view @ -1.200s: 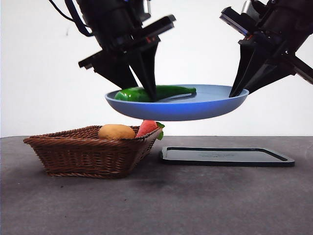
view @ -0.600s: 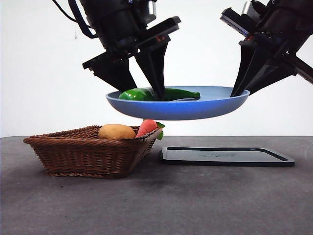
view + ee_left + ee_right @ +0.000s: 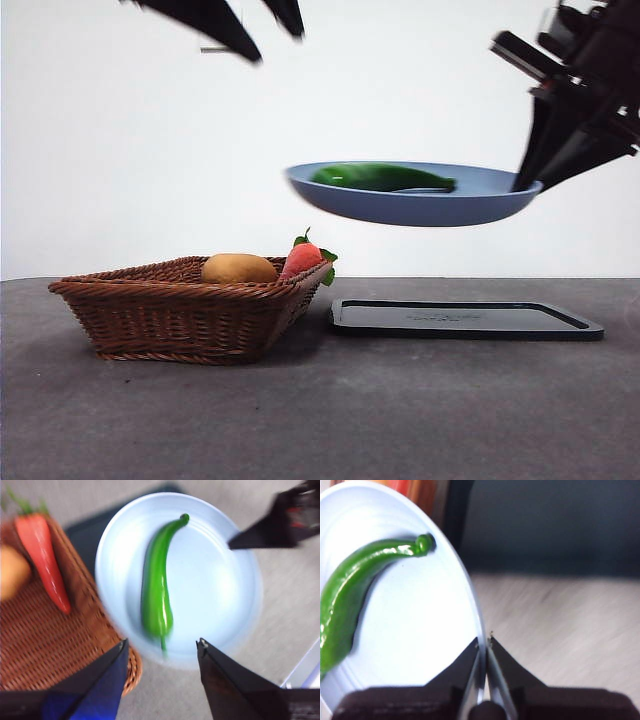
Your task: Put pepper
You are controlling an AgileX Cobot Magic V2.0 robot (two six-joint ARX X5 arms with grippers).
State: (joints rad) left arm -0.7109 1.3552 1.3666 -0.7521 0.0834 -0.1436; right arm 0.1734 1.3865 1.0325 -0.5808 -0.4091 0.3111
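Note:
The glossy green pepper [image 3: 380, 177] lies in a light-blue plate [image 3: 470, 205] held in the air above the black tray. The same pepper [image 3: 157, 585] [image 3: 355, 587] shows in both wrist views, lying free on the plate [image 3: 220, 590] [image 3: 430, 630]. My right gripper [image 3: 484, 642] is shut on the plate's rim; in the front view the right gripper [image 3: 530, 180] is at the plate's right edge. My left gripper [image 3: 160, 647] is open, high above the plate with nothing in it; only the tips of the left gripper [image 3: 260, 25] show at the front view's top.
A brown wicker basket [image 3: 190, 305] stands on the table at the left, holding a yellow-brown potato-like thing [image 3: 238, 268] and a red-orange vegetable with green leaves [image 3: 305, 260]. A flat black tray [image 3: 465, 320] lies on the table to the basket's right.
The left gripper has let go of the pepper and risen out to the top edge. The plate with the pepper has moved right and slightly up in the right gripper.

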